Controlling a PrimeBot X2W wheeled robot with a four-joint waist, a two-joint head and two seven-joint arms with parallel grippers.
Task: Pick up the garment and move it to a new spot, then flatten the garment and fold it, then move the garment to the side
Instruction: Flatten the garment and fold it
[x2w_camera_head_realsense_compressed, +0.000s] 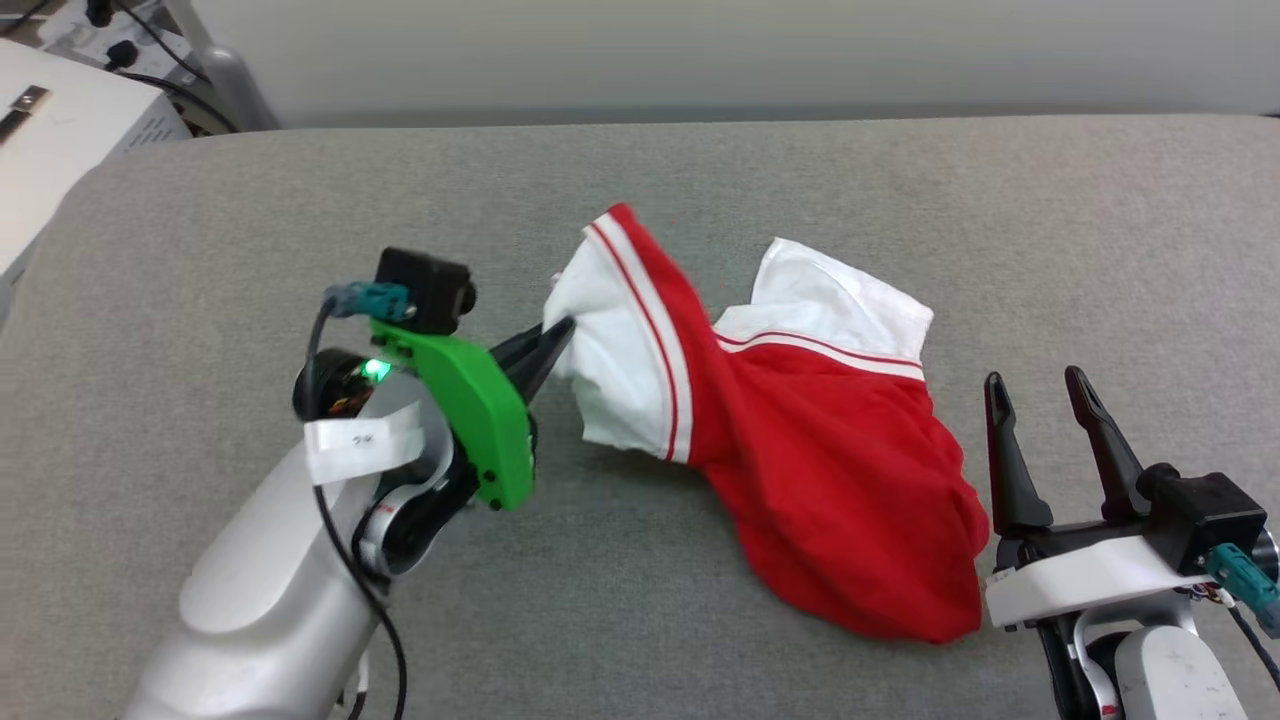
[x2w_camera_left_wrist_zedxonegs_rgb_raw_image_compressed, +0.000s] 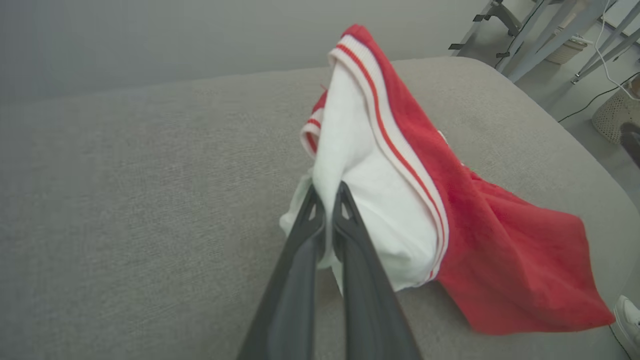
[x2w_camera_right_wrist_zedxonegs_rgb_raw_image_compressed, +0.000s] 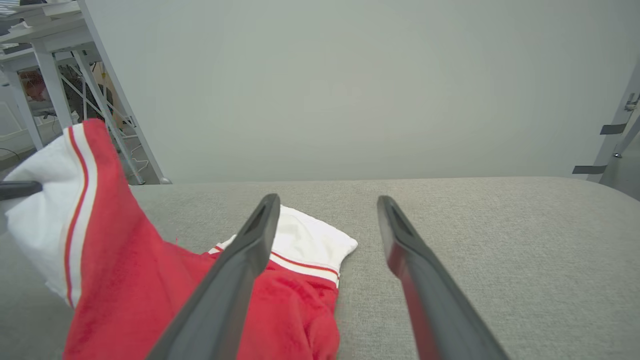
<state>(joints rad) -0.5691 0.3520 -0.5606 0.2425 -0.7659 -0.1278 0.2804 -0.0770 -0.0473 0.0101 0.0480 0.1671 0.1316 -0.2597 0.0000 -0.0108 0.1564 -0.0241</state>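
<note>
Garment (x2w_camera_head_realsense_compressed: 840, 480): red body, white sleeves, red-white striped trim. Padded surface (x2w_camera_head_realsense_compressed: 700, 170): grey, apparently fine-woven texture. Left gripper (x2w_camera_head_realsense_compressed: 565, 328): dark fingers (x2w_camera_head_realsense_compressed: 535, 350), green bracket (x2w_camera_head_realsense_compressed: 470, 400).

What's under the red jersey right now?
Grey cushion shows all round the jersey, whose red end rests on it. The left pincer, shut on a white sleeve, holds that end up. Anything beneath the heaped red cloth is covered.
</note>
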